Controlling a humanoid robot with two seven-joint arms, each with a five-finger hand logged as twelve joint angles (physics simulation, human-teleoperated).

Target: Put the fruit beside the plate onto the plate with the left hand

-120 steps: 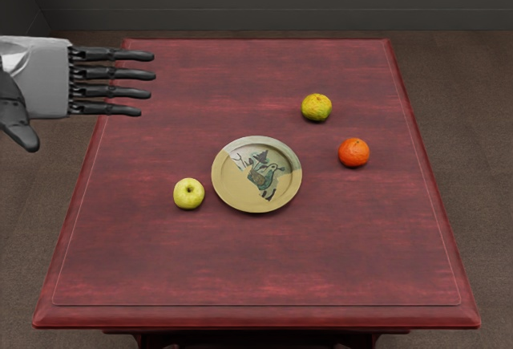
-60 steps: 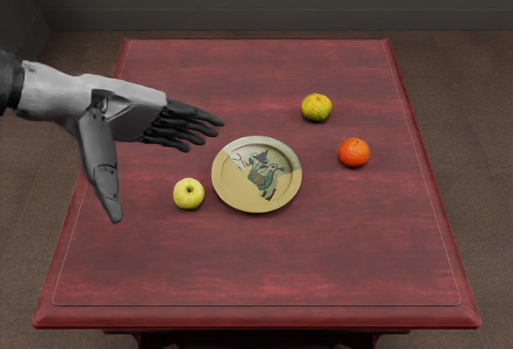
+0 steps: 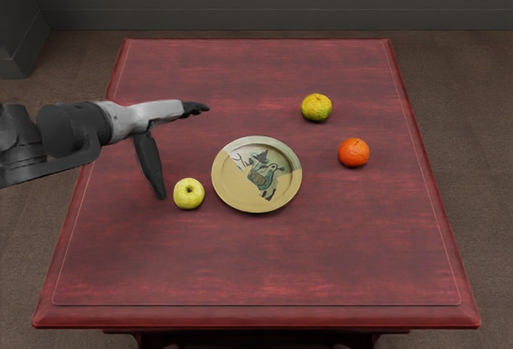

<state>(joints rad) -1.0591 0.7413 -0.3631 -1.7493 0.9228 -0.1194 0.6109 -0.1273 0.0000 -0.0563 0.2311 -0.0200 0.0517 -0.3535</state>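
Left hand (image 3: 152, 118) spread open, empty, thumb near yellow apple (image 3: 188, 193); apple just beside plate (image 3: 228, 180)

Apple (image 3: 188, 193): small, yellow-green, round, resting on the desk just left of the plate (image 3: 232, 192). Plate: round, tan, bird motif, lying flat mid-desk.

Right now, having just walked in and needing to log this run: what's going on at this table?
The left hand reaches over the table, open and holding nothing, thumb pointing down just left of the yellow apple, apparently not touching it. The apple lies beside the plate, not on it. An orange and a greenish citrus sit farther right.
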